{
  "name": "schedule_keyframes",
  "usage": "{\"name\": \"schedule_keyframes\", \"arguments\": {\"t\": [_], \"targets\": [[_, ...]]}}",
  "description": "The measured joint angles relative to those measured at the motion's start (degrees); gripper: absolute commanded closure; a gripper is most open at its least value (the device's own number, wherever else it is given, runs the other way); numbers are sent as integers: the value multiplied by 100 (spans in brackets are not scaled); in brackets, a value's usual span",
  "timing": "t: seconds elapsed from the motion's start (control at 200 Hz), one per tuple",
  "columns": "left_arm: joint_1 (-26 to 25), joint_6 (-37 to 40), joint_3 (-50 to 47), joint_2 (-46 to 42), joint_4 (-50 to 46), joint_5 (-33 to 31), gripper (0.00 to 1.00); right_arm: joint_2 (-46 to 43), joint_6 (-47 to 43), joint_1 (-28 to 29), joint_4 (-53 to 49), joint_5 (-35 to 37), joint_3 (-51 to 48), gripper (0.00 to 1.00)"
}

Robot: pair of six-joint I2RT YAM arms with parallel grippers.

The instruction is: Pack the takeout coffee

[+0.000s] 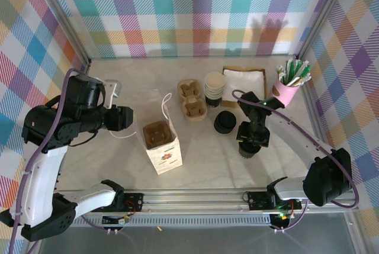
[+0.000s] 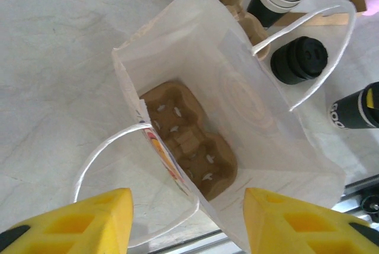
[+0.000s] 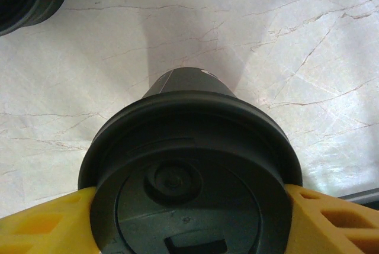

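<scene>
The takeout coffee (image 3: 189, 147), a dark cup under a round black lid, stands on the marble table right of centre. My right gripper (image 3: 189, 206) is shut on it, a yellow finger pressed against each side of the lid; from above, the right gripper (image 1: 251, 138) covers the cup. The white paper bag (image 1: 163, 153) stands open at front centre with a brown cup carrier (image 2: 189, 141) in its bottom. My left gripper (image 2: 186, 206) is open just left of the bag, with nothing between its fingers.
A low stack of black lids (image 1: 225, 122) sits left of the coffee. Behind it are lidless cups (image 1: 214, 86), empty carriers (image 1: 192, 100), a box of napkins (image 1: 244, 79) and a pink cup of stirrers (image 1: 287, 91). A metal rail (image 1: 189, 198) edges the table front.
</scene>
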Motion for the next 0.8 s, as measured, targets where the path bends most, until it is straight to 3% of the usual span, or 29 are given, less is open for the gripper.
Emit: {"name": "schedule_keyframes", "arguments": {"t": [0.19, 0.435, 0.8], "targets": [[0, -68, 72, 144, -155, -254, 44, 144, 2, 0, -588, 55, 317, 45], [0, -326, 79, 173, -310, -372, 50, 190, -136, 22, -1220, 136, 1602, 47], [0, -684, -214, 339, -267, 173, 54, 433, -326, 229, -1849, 149, 2651, 48]]}}
